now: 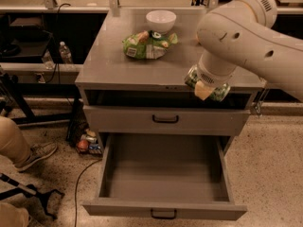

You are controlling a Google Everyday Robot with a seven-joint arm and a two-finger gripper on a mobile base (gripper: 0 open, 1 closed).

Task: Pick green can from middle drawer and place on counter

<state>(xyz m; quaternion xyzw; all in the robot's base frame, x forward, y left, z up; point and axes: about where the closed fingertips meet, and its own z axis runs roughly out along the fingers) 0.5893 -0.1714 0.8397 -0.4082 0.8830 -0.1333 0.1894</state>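
Observation:
My gripper (206,85) hangs from the big white arm at the right. It is shut on the green can (195,77), a dark-green can lying sideways between the fingers. The can is held just above the front right edge of the grey counter (123,72). The drawer (163,174) at the bottom of the cabinet is pulled wide open and I see nothing inside it. Its black loop handle (163,214) faces the front.
A white bowl (160,20) and a light-green snack bag (147,45) sit at the back of the counter. A shut drawer front (165,120) is above the open one. Bottles and cans (86,141) lie on the floor at the left, near a person's shoe (39,153).

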